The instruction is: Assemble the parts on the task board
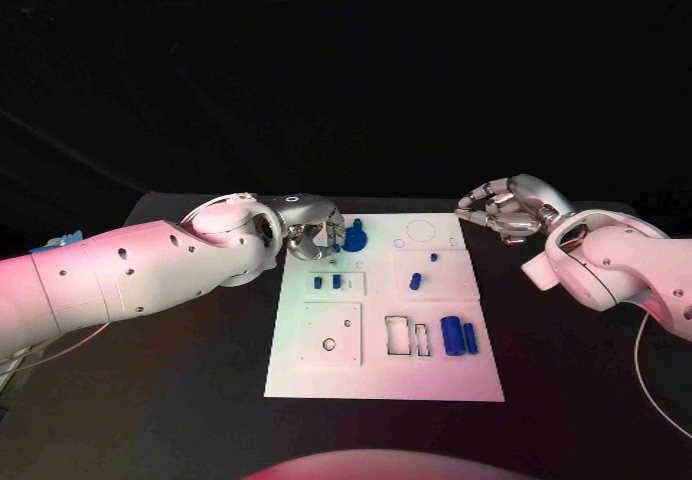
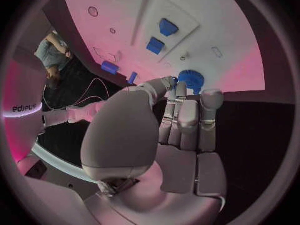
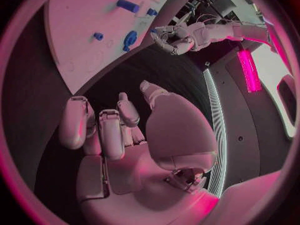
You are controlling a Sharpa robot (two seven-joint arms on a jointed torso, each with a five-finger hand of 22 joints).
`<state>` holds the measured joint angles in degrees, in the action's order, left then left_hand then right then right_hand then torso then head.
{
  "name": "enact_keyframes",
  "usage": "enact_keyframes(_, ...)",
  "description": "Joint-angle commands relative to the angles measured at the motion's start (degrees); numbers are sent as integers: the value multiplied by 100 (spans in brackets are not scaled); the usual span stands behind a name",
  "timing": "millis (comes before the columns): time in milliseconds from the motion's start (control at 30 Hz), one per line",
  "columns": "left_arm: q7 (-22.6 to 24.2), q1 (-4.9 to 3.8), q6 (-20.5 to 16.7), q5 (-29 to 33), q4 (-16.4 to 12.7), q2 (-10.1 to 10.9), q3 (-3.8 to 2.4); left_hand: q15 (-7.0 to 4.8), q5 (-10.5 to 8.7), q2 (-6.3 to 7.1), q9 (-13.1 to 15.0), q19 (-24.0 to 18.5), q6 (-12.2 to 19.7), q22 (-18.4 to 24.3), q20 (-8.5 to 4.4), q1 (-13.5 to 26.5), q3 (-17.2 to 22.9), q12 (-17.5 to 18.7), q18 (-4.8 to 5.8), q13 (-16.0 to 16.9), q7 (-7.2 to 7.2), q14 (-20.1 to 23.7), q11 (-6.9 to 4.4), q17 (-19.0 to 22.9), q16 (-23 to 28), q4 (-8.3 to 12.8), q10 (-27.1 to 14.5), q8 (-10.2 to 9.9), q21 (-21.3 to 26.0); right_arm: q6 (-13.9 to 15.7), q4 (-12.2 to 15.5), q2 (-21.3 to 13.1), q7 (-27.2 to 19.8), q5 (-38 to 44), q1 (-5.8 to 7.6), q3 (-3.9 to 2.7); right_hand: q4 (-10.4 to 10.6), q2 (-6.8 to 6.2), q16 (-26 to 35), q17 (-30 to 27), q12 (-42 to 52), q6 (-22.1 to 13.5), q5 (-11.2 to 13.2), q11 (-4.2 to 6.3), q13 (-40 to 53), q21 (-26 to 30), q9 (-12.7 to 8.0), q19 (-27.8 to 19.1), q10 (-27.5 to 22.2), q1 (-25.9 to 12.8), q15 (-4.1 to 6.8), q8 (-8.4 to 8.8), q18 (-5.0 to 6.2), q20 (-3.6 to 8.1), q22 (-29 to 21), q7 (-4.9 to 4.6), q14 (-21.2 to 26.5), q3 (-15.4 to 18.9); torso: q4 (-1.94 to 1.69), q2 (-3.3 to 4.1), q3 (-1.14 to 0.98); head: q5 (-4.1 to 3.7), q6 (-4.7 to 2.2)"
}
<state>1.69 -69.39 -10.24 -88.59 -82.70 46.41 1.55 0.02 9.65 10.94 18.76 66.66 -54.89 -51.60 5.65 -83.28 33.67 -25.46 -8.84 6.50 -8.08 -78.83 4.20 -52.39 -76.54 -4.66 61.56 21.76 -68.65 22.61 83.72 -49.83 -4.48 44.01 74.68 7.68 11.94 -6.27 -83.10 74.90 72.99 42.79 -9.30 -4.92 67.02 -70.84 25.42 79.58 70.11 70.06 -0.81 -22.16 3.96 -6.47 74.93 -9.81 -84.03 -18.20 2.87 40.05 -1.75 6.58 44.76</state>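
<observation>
The task board (image 1: 387, 340), a flat white rectangular plate with shallow cut-out recesses, lies in the middle of the black desk (image 1: 188, 400). At its far left stands a round blue gear-like part (image 1: 355, 238), ridged around its rim. Nearer on the left, two small blue blocks (image 1: 327, 283) sit side by side in a pale raised panel. Toward the middle, two small blue pegs (image 1: 421, 273) stand upright. At the near right, two blue cylinders (image 1: 460, 335) lie side by side next to rectangular slots.

The left robot hand (image 1: 306, 236), silver and smooth-jointed, is at the board's far left corner, just beside the gear-like part; in the left wrist view its fingers (image 2: 187, 117) are stretched fairly straight toward the part (image 2: 191, 80), fingertips at its rim, though whether they touch it cannot be told. It grips a small blue piece.

The right robot hand (image 1: 502, 212) is off the board's far right corner, above the desk, fingers loosely curled and apart, holding nothing (image 3: 119, 130).
</observation>
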Motion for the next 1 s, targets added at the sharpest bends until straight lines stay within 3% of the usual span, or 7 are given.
enact_keyframes(33, -30, 2, 100, 41, 6, -13, -3, -5, -22, 11, 7, 34, -48, -5, 11, 48, -9, 33, 88, 10, 8, -31, -10, 5, -35, -2, 38, 38, -20, -14, 0, 5, -41, 65, -5, 0, 33, 29, 30, 243, -23, -35, -28, 1, -7, 21, -6, -28, -29, 30, 32, -24, 81, 5, 154, 5, -272, 7, 5, 5, -5, 10, 23)
enact_keyframes(1000, -38, 111, 347, 39, 333, -170, 9, -11, -27, 16, 6, 47, -64, -24, 10, 65, -10, 61, 93, 16, 14, -29, -17, 40, -23, -5, 57, 24, -30, 0, 18, 6, -43, 82, -12, 0, 33, 29, 30, 243, -23, -35, -28, 1, -7, 21, -6, -28, -29, 30, 32, -24, 81, 5, 154, 5, -272, 7, 6, 2, -4, 27, 73)
